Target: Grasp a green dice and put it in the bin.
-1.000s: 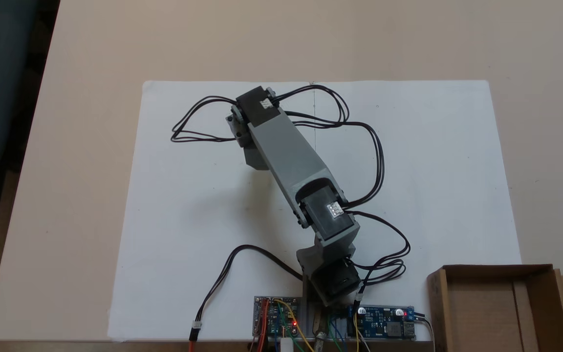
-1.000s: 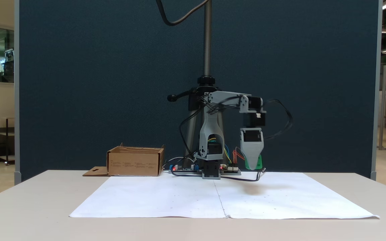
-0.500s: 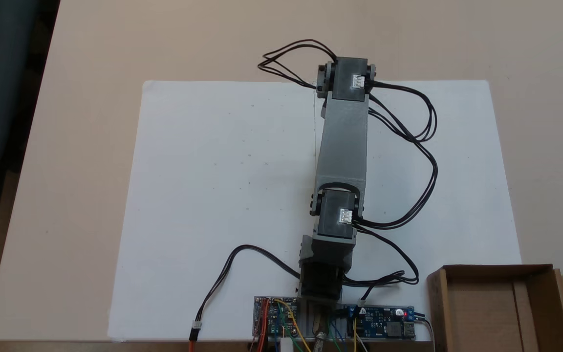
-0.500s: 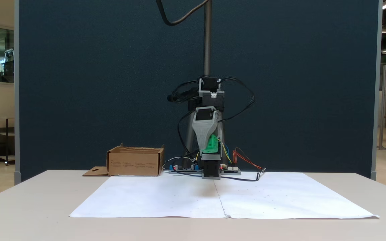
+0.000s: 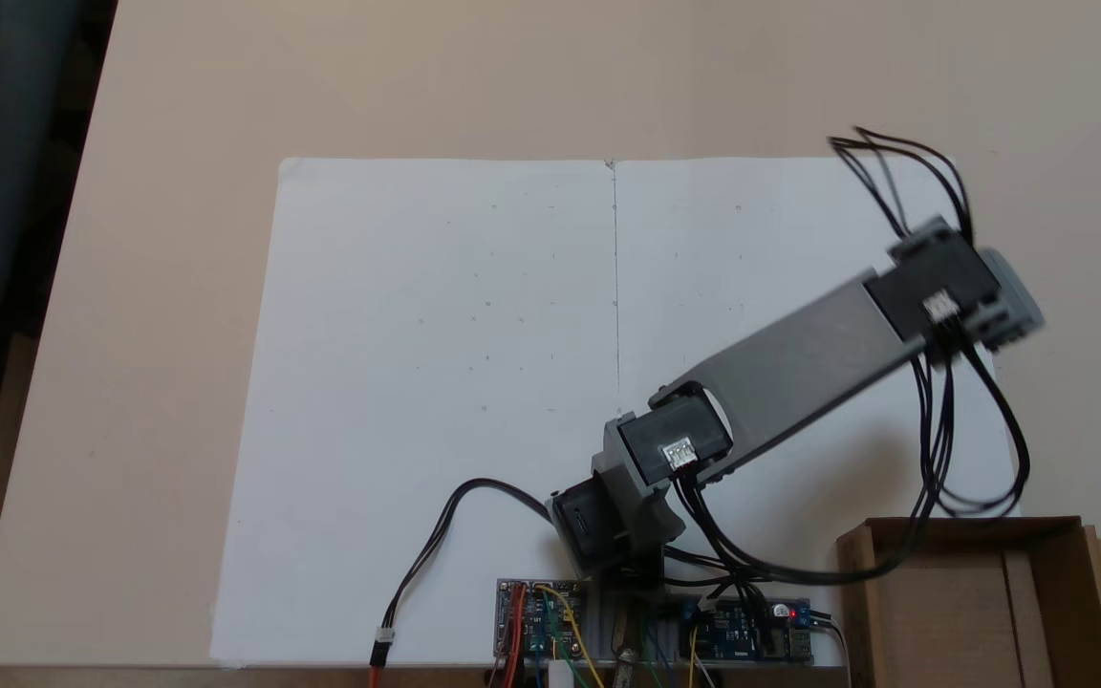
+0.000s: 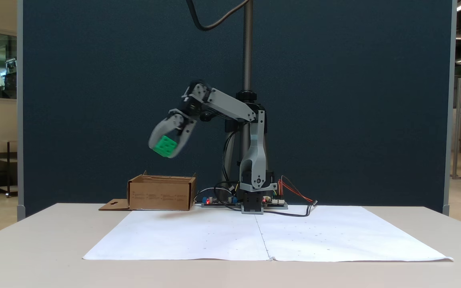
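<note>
A bright green dice [image 6: 165, 146] hangs in the air, held between the grey jaws of my gripper [image 6: 165, 149], which is shut on it. It sits well above the height of the brown cardboard bin [image 6: 161, 193] but not yet over it. From above, the arm [image 5: 799, 368] reaches to the right, its wrist [image 5: 952, 291] beyond the far side of the bin [image 5: 995, 607]; the dice is hidden under the wrist there.
White paper [image 5: 474, 363] covers the middle of the beige table [image 5: 178, 191]. Circuit boards [image 5: 541, 626] with coloured wires sit by the arm's base at the table edge. Black cables [image 5: 942, 449] loop from the wrist over the bin's near corner. A dark blue partition [image 6: 94, 100] stands behind.
The arm has swung from the paper's left side across its middle to the bin side and has risen, carrying the green dice all the way.
</note>
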`<action>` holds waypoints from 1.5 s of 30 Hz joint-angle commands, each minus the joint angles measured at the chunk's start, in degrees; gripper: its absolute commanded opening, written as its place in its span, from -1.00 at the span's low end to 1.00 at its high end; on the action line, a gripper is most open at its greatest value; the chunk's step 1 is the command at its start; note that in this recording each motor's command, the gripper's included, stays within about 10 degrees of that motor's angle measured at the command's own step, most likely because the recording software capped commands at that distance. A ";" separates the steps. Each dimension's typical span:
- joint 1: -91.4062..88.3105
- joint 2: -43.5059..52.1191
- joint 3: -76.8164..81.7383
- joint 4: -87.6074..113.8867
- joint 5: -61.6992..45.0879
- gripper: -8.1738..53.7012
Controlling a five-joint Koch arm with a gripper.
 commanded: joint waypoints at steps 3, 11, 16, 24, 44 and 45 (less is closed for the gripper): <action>14.39 2.99 -4.31 -0.18 -12.29 -0.34; 31.46 1.32 -4.31 0.18 -21.36 -0.34; 35.86 -3.25 -4.31 1.76 -27.77 -0.34; 37.44 -6.06 -4.31 3.08 -30.50 -0.34; 33.66 -6.33 -6.50 4.13 -11.18 0.28; 32.34 -6.15 -6.59 4.13 -9.16 0.28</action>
